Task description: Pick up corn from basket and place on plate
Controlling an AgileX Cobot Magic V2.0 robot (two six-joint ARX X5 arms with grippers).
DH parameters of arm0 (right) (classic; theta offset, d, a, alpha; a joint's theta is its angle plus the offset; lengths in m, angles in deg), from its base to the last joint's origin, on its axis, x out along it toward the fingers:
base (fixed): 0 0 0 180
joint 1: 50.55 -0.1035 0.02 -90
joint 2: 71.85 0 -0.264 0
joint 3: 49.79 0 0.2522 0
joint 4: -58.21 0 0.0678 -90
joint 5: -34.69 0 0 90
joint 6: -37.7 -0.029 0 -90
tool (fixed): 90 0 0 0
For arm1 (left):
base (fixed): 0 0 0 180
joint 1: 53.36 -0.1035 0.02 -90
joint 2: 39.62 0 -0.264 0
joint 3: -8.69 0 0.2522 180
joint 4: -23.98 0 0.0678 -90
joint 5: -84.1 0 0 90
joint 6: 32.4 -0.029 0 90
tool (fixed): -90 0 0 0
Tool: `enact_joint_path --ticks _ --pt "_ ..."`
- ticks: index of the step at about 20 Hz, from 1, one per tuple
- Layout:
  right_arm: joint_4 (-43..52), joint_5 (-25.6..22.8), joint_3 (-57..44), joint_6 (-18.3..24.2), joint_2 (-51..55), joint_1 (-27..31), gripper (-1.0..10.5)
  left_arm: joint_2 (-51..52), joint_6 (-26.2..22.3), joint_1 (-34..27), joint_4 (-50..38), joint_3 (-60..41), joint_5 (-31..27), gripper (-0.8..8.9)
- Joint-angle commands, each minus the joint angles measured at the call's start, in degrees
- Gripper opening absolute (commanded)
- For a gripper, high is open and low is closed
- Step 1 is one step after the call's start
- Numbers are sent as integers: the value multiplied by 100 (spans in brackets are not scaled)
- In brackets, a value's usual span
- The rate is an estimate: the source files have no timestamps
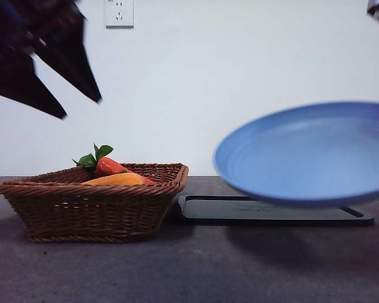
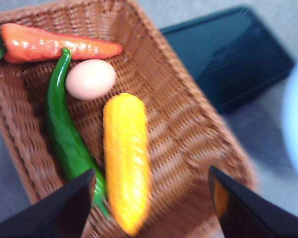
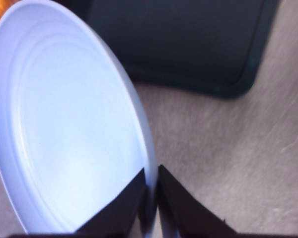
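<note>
The orange-yellow corn [image 2: 126,158] lies in the brown wicker basket [image 2: 188,129], beside a green pepper. In the front view the corn [image 1: 117,179] just shows over the rim of the basket [image 1: 88,208]. My left gripper [image 2: 151,171] hangs open above the basket, over the corn and not touching it; it appears high on the left in the front view [image 1: 82,108]. My right gripper [image 3: 151,171] is shut on the rim of the light-blue plate [image 3: 64,124], which it holds tilted in the air above the table. In the front view the plate [image 1: 309,154] hovers at the right.
A flat black tray [image 1: 271,211] lies on the grey table right of the basket, under the lifted plate. Also in the basket are a red-orange carrot [image 2: 54,44], a green pepper [image 2: 62,129] and a tan-pink egg-like item [image 2: 90,79]. A wall outlet [image 1: 119,12] is behind.
</note>
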Motion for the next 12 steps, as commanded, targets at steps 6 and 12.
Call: enact_joint_path --ticks 6,12 --pt "28 63 133 -157 363 13 3 -2055 -457 378 55 1329 -345 365" --pt "55 61 133 -173 363 13 3 -2920 -610 494 146 1635 -686 365"
